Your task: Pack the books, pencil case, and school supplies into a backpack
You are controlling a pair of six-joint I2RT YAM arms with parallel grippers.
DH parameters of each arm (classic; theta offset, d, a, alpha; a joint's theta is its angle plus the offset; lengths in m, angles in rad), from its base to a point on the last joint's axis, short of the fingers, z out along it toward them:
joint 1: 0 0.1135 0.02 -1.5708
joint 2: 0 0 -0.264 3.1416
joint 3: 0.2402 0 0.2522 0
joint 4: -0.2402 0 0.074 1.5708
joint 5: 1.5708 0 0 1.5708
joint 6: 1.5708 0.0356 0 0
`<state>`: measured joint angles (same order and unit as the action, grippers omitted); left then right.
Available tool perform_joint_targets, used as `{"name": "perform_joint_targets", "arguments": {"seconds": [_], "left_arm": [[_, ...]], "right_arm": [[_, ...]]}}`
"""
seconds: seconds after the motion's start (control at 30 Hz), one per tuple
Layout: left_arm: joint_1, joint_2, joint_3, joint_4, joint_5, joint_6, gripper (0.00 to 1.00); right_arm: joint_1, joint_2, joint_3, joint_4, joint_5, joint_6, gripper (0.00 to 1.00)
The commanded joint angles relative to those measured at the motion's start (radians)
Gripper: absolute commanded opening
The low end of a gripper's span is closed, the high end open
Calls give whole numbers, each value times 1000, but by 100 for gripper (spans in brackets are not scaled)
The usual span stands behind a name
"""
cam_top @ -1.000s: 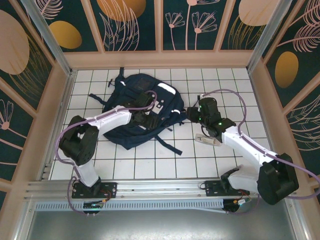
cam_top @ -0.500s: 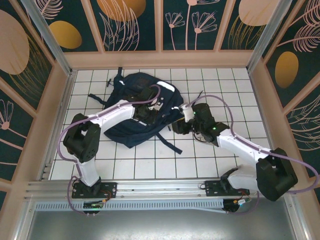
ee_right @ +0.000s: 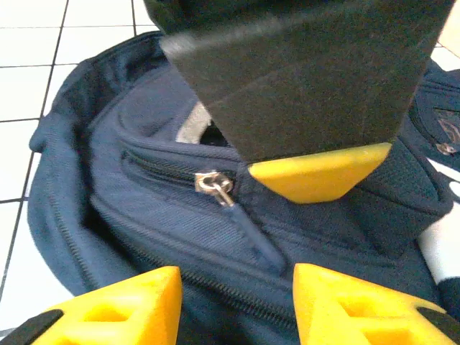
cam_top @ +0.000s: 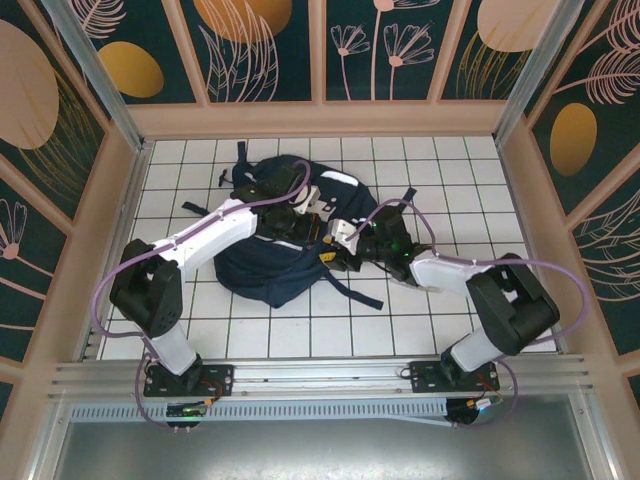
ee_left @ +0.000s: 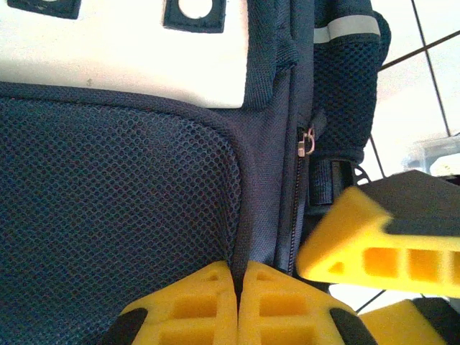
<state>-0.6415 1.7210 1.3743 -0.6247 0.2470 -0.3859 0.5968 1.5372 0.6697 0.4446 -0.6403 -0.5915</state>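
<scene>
Opening the backpack point(cam_top: 270, 275)
Your left jaws are clamped on its seam; right jaws, half-open and empty, must close on the zip pull point(ee_right: 213, 185)

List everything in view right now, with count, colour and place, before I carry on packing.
backpack: one, navy with white patches, lying mid-table
zip pull: one, silver, on a closed backpack pocket, in front of the right tool
table: one, white tiles with dark grid lines
walls: navy panels with gold and pink plant prints, around the table
cables: two, purple, one looped along each arm
arms: two, white and black, both reaching to the backpack
left tool: yellow fingers, shut, seemingly pinching the backpack's seam
right tool: yellow fingers, open, over the backpack's pocket
</scene>
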Motion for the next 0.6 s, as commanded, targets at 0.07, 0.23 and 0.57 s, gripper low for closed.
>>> {"name": "perform_joint_targets", "arguments": {"seconds": [0.07,0.23,0.57], "left_arm": [[5,-62,-14,109,144,-73,0],[9,-55,-24,121,165,-96,0],[65,-63,-62,199,113,-196,0]], "right_arm": [[19,34,4,146,-12,-47,39],[30,28,-39,182,-7,-15,19],[146,-60,-70,42,31,-88,0]]}}
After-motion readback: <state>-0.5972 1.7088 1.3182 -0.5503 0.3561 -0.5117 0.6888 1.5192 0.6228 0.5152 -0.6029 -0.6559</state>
